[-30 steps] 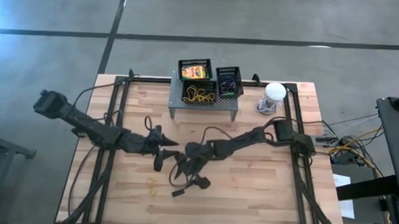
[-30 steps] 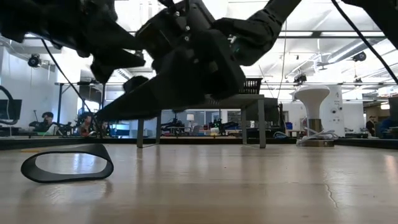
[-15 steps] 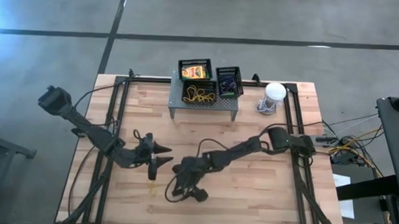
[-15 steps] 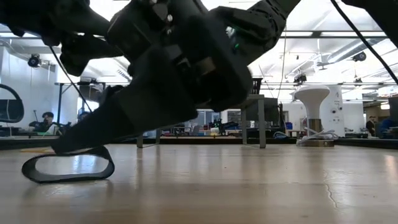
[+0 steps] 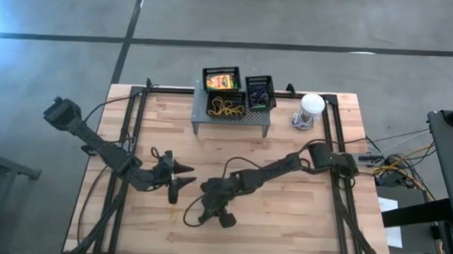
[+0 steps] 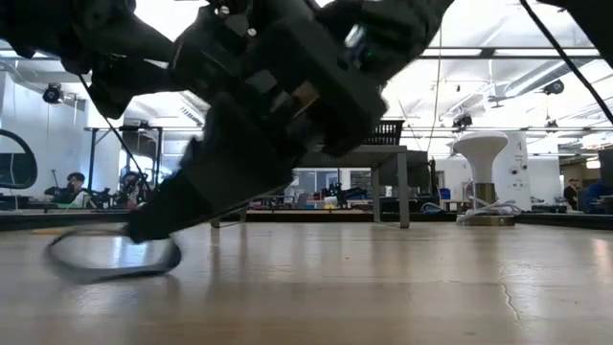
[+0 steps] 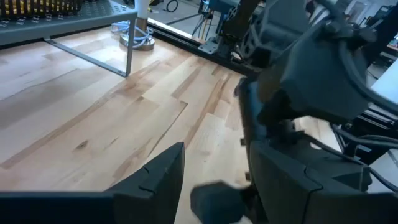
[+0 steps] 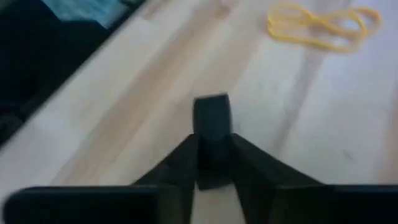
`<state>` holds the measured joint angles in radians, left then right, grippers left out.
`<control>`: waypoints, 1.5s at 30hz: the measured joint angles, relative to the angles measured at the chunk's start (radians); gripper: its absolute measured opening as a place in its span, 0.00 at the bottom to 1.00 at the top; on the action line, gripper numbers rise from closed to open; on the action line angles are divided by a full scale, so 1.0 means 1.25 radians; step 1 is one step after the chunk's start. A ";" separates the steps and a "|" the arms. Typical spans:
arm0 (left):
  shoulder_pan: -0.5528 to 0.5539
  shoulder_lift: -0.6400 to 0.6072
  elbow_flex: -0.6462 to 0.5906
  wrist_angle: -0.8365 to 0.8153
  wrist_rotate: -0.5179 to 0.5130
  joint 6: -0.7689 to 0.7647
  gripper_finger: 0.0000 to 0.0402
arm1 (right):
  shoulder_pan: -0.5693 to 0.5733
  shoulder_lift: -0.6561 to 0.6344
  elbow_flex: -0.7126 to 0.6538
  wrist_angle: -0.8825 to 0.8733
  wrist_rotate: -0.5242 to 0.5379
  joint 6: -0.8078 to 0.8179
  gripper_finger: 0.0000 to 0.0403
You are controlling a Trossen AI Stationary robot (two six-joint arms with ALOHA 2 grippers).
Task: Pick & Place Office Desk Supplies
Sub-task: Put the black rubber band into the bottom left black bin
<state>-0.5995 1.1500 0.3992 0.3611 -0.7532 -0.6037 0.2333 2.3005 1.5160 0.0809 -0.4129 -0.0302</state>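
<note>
- A pale butcher-block table on a dark frame stands on grey concrete; the level view looks across it into a bright workshop hall.
- Nearest, at the table's front edge, the right gripper is down at the wood, its fingers pinched on a black rubber band; in the low view the band lies as a flat loop on the boards with the fingertip on it.
- Just beside it lies a yellow rubber band, loose on the table.
- Slightly farther back, the left gripper hangs above the wood with its fingers spread apart, holding nothing.
- At the far edge, a grey perforated shelf carries three black baskets: one with a crayon box, one with yellow bands, one with mixed bands.
- A white round object with a coiled cord stands right of the shelf.
</note>
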 joint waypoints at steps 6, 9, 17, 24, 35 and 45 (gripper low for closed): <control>0.000 0.000 0.000 -0.009 -0.033 0.000 0.47 | 0.006 -0.071 -0.001 -0.231 0.194 -0.067 0.04; 0.003 0.000 0.000 -0.015 -0.062 0.001 0.47 | 0.008 -0.121 -0.004 -0.314 0.253 -0.090 0.03; 0.020 0.000 0.000 -0.020 -0.185 0.119 0.47 | -0.014 -0.367 -0.124 -0.329 0.458 -0.184 0.02; 0.113 0.000 0.000 -0.019 -0.270 0.293 0.47 | -0.121 -0.583 -0.300 -0.077 0.705 -0.153 0.03; 0.470 -0.001 0.000 -0.017 0.127 0.366 0.47 | -0.387 -0.643 -0.415 0.105 0.532 0.055 0.03; 0.697 -0.001 0.001 -0.019 0.399 0.344 0.47 | -0.476 -0.539 -0.235 -0.180 0.374 0.055 0.06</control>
<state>0.2717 1.1488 0.4007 0.3372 -0.2539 -0.1732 -0.3620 1.6269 1.2225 -0.1442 0.0544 0.0383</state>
